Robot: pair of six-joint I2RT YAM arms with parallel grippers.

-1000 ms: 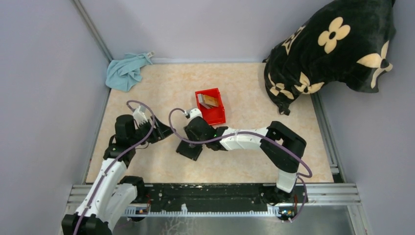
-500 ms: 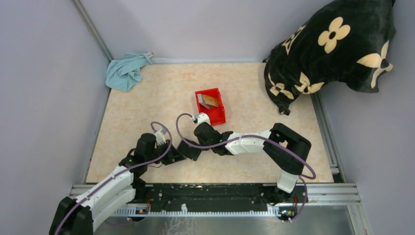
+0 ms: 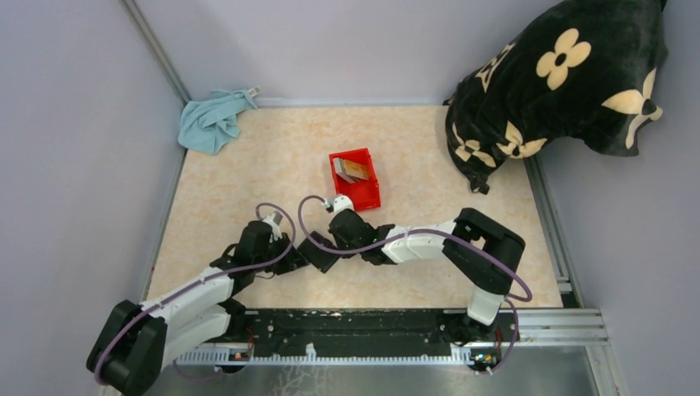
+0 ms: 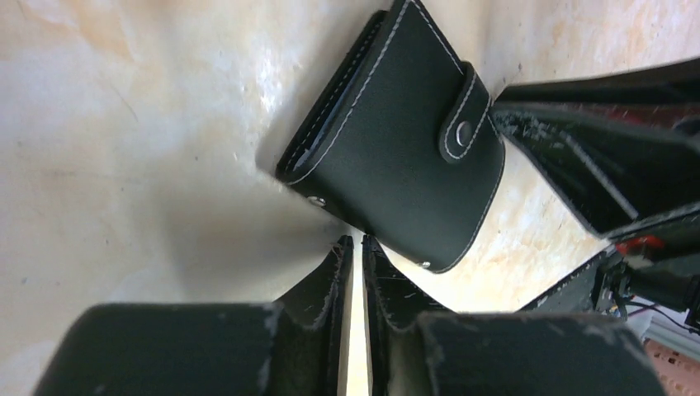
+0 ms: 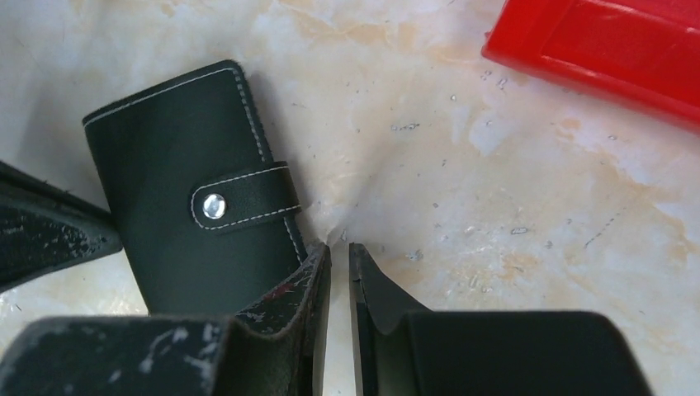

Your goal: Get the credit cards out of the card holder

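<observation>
**One wallet point(image 3: 320, 252), snapped closed, flat on the table point(image 3: 248, 165)**

I can read no brand or lettering on it. The black cover shows only white stitching and a strap point(image 5: 248, 200) fastened with a silver stud point(image 5: 214, 206). It lies strap side up near the front of the table, with my two arms meeting over it from either side.

My left gripper point(image 4: 355, 241) has its fingers drawn almost together, with a thin slit of light between them and nothing in that slit. The wallet lies tilted just ahead of those tips, its near edge right at them. I cannot tell whether they touch.

My right gripper point(image 5: 338, 250) is likewise pinched nearly closed on nothing. From that wrist the wallet lies to the left of the fingers, its near corner against the side of the left finger point(image 5: 297, 289).

Farther back, apart from the wallet, stands a red bin point(image 3: 363, 196) with a few cards point(image 3: 350, 169) in it, tan and grey, too small for me to read any print. A blue cloth point(image 3: 210, 122) lies crumpled in the far left corner. A black cushion point(image 3: 561, 82) printed with cream flower shapes fills the far right corner.
</observation>
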